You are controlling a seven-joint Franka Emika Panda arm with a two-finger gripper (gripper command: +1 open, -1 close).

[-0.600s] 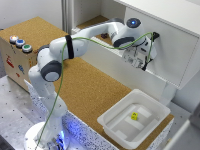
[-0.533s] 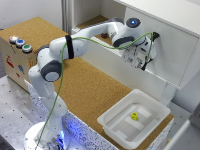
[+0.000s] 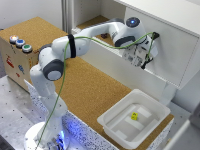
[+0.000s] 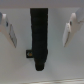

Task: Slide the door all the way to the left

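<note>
The door (image 3: 172, 47) is a large flat white panel on the cabinet at the exterior view's right. In the wrist view its dark handle (image 4: 38, 35) is an upright bar against the white panel (image 4: 52, 65). My gripper (image 3: 143, 59) is up against the door's face. In the wrist view the gripper (image 4: 39, 32) is open, with one pale fingertip (image 4: 11, 31) on each side of the handle and a gap between each finger and the bar. The handle itself is hard to make out in the exterior view behind the hand.
A white plastic tray (image 3: 112, 125) holding a small yellow object (image 3: 134, 116) stands on the cork tabletop (image 3: 92, 90) below the door. A wooden box with coloured buttons (image 3: 17, 47) stands at the exterior view's left. The white cabinet top (image 3: 170, 12) overhangs the door.
</note>
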